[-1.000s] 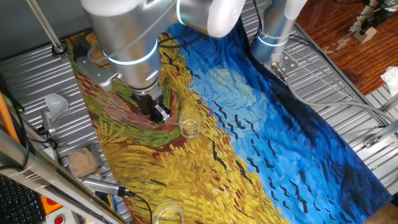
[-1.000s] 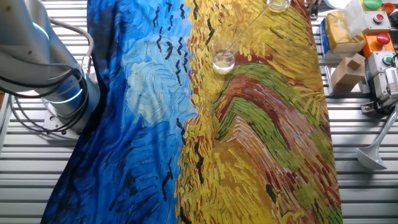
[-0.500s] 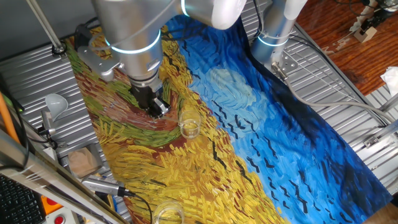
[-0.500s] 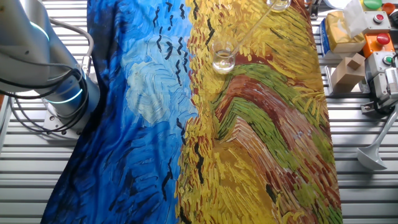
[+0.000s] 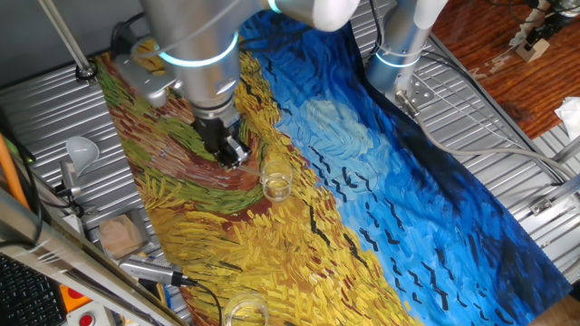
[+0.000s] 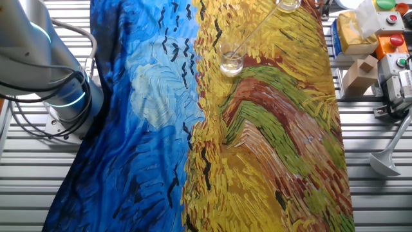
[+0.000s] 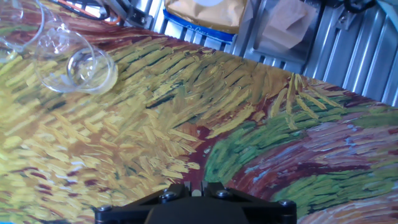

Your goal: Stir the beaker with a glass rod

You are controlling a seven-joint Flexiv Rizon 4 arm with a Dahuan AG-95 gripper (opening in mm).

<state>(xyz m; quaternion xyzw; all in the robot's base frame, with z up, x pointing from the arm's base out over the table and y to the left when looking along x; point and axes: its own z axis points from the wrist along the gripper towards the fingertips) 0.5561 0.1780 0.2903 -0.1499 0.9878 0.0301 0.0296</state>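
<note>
The beaker stands upright on the painted cloth; it also shows in the other fixed view and at the upper left of the hand view. The glass rod leans out of the beaker toward the wider glass vessel; in the first fixed view it shows as a thin line from the beaker to my gripper. My gripper hangs well above the cloth, just left of the beaker and apart from it. In the hand view its fingers stand close together with the glass rod held between them. The gripper does not show in the other fixed view.
The wider glass vessel sits at the cloth's near edge, beside the beaker in the hand view. A white ladle, a wooden block and a grey metal pole stand on the slatted table at left. The arm's base is behind.
My gripper has moved a little up and away from the beaker. The beaker has not moved.
</note>
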